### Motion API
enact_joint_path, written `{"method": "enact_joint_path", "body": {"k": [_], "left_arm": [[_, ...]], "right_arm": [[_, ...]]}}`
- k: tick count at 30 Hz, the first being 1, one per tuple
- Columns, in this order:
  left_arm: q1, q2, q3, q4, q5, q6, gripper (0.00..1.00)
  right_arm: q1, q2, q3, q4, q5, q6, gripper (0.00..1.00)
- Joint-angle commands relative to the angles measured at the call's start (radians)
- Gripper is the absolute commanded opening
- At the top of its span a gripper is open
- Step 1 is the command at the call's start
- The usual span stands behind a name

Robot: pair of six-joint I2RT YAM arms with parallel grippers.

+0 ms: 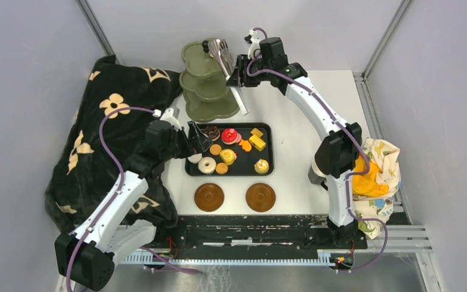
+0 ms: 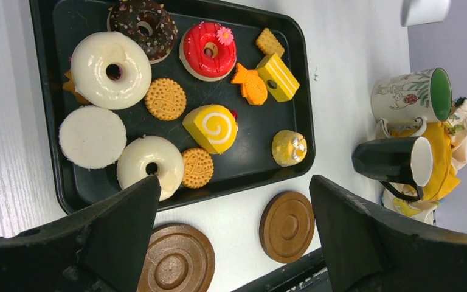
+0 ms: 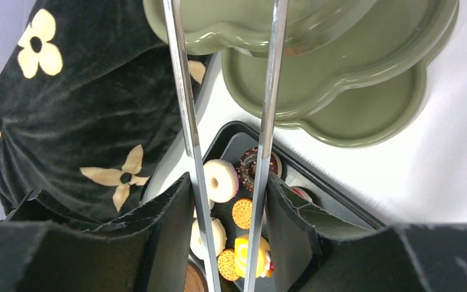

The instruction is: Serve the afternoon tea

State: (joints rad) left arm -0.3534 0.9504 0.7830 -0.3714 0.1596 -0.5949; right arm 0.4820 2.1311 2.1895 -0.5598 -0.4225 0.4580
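Observation:
The olive-green stand rises at the back of the table, its lower tiers bare where they show. My right gripper is shut on the metal tongs, whose tips reach over the top tier; whether they pinch anything is hidden. Pastries lie on the black tray: a white donut, a chocolate donut, a red cake and a yellow roll. My left gripper hangs open over the tray's left end, holding nothing. Two saucers sit near the front edge.
A white mug and a black mug stand upright at the right, next to a yellow-and-white cloth bag. A black flowered cloth covers the table's left side. Grey walls enclose the table.

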Motion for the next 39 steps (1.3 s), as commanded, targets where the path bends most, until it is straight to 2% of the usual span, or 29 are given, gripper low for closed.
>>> {"method": "enact_joint_path", "body": {"k": [1, 12, 20, 27, 32, 34, 39], "left_arm": [[0.006, 0.004, 0.007, 0.055, 0.011, 0.015, 0.99], [0.005, 0.026, 0.000, 0.072, 0.031, 0.006, 0.99], [0.006, 0.011, -0.001, 0.065, 0.044, 0.003, 0.99], [0.006, -0.010, -0.006, 0.063, 0.047, -0.007, 0.99], [0.005, -0.035, 0.003, 0.042, 0.039, -0.001, 0.99], [0.005, -0.039, 0.003, 0.041, 0.036, 0.000, 0.99], [0.005, -0.040, 0.015, 0.031, 0.031, 0.001, 0.99]], "right_arm": [[0.009, -0.092, -0.007, 0.046, -0.039, -0.026, 0.50], [0.008, -0.154, -0.017, 0.014, 0.061, -0.085, 0.53], [0.009, -0.216, -0.056, 0.013, 0.094, -0.101, 0.51], [0.008, -0.267, -0.070, 0.012, 0.097, -0.106, 0.26], [0.008, -0.276, -0.055, -0.024, 0.126, -0.127, 0.05], [0.009, -0.256, -0.012, -0.049, 0.137, -0.124, 0.01], [0.009, -0.136, 0.205, -0.181, 0.189, -0.095, 0.01]]}}
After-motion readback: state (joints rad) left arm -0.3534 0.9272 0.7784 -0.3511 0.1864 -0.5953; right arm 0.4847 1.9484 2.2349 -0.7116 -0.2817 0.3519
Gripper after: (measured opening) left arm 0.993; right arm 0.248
